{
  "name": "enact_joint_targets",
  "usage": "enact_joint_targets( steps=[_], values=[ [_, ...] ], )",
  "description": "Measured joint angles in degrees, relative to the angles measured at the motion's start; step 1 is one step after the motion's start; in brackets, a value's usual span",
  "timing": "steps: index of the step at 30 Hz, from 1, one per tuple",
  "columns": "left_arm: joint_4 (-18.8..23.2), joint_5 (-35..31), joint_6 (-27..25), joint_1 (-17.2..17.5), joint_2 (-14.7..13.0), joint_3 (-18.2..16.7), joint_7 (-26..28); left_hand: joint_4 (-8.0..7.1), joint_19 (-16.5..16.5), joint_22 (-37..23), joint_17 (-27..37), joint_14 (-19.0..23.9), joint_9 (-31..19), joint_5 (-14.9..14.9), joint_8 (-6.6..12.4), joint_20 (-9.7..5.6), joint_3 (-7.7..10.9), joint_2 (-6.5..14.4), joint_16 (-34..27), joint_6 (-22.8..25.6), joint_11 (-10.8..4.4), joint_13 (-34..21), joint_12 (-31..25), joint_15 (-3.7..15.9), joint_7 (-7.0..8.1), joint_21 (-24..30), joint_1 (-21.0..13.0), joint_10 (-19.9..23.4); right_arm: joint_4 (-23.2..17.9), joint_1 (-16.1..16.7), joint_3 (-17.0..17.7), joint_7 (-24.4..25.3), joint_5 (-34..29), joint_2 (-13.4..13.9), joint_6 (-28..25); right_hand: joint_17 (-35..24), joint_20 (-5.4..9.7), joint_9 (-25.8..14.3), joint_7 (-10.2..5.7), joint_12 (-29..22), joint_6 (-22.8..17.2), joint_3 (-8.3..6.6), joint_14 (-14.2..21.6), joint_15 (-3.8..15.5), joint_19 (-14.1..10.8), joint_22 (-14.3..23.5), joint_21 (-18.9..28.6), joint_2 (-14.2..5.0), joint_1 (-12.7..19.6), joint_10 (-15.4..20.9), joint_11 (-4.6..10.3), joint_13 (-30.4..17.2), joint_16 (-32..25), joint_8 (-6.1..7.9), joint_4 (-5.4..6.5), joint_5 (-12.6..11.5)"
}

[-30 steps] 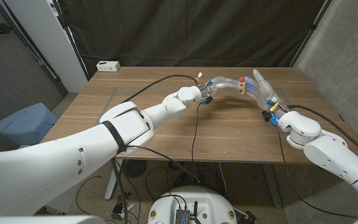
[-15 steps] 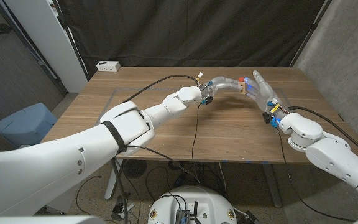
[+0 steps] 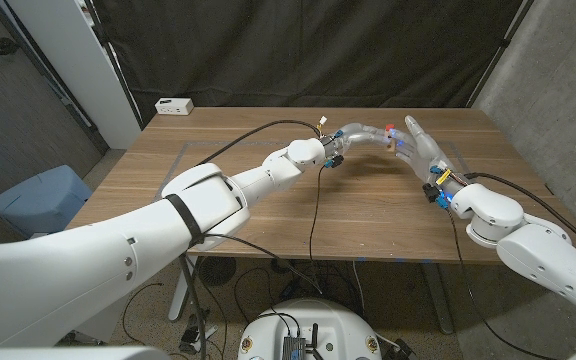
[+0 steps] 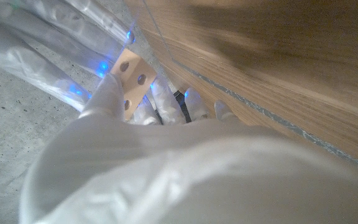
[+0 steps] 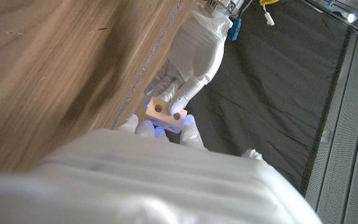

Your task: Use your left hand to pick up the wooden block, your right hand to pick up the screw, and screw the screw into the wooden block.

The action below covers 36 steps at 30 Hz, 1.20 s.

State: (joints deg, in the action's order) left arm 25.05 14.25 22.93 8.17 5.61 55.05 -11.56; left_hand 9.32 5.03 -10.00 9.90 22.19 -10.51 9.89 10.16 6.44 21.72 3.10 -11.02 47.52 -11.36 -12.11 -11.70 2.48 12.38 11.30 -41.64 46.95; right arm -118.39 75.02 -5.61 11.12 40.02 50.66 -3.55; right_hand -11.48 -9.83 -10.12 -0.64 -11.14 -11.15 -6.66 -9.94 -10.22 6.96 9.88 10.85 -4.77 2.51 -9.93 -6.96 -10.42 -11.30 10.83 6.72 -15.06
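since the earlier frames, our right hand (image 3: 420, 146) had shifted a little: it sat slightly nearer the front edge and its forearm had dropped lower toward the table (image 3: 268, 215), while our left hand (image 3: 360, 137) stayed put. the wooden block (image 5: 166, 114) was up off the table at the far middle-right, held between the fingertips of our left hand, whose fingers (image 5: 188, 93) pressed on its face with the holes (two holes plain in the right wrist view, more in the left wrist view (image 4: 131, 79)). our right hand stood just beside the block, fingers reaching up and somewhat apart, tips (image 5: 146, 128) close under it; we could not tell whether they pinched the screw, and we could not make out the screw itself. a white box (image 3: 174, 105) sat at the far left corner of the table, well apart from both hands.
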Motion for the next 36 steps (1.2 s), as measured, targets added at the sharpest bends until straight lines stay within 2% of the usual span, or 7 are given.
enact_joint_targets(
  steps=[20, 27, 36],
  values=[
    [0.00, -0.18, 1.51, 0.23, -0.12, 0.02, -0.25, -0.01, 0.00, 0.00, 0.00, 0.00, -0.04, 0.08, 0.00, 0.00, 0.01, -0.01, 0.00, 0.00, 0.00, 0.00, 0.00, 0.00, 0.00, 0.00, -0.01, 0.00, -1.76, 3.60, 3.76, 1.26, -0.30, 0.01, -0.73, 0.00, 0.00, 0.00, 0.00, 0.00, 0.00, 0.00, 0.00, 0.00, 0.00, 0.00, 0.00, 0.00, 0.00, 0.00, 0.00, 0.00, 0.00, 0.00, 0.00, 0.00],
    [0.00, -0.39, 2.40, 0.42, -0.25, -0.07, -0.48, -0.01, 0.00, 0.00, 0.00, 0.00, -0.03, 0.03, 0.00, 0.00, 0.01, -0.02, 0.00, 0.00, 0.00, 0.00, 0.00, 0.00, 0.00, 0.00, -0.02, 0.00, -1.18, 3.59, 4.38, 1.14, -0.50, -0.28, -0.96, 0.00, 0.00, 0.00, -0.01, 0.00, 0.02, 0.00, 0.00, 0.00, 0.00, 0.00, 0.00, 0.00, 0.00, 0.00, 0.00, 0.00, 0.00, -0.27, 0.00, 0.00],
    [0.00, -0.45, 3.54, 0.64, -0.48, -0.26, -0.98, -0.01, 0.00, 0.00, 0.00, 0.00, -0.01, 0.01, 0.00, 0.01, 0.01, -0.02, 0.00, 0.00, 0.00, 0.00, 0.00, 0.00, 0.00, 0.00, -0.02, 0.00, 0.06, 2.37, 4.53, 0.70, -0.77, -0.63, -1.12, 0.00, 0.00, -0.01, -0.92, 0.00, 0.93, 0.00, 0.00, 0.00, 0.00, 0.00, 0.00, 0.00, 0.00, 0.00, 0.00, 0.00, 0.00, -0.27, 0.00, 0.00]
  ],
)
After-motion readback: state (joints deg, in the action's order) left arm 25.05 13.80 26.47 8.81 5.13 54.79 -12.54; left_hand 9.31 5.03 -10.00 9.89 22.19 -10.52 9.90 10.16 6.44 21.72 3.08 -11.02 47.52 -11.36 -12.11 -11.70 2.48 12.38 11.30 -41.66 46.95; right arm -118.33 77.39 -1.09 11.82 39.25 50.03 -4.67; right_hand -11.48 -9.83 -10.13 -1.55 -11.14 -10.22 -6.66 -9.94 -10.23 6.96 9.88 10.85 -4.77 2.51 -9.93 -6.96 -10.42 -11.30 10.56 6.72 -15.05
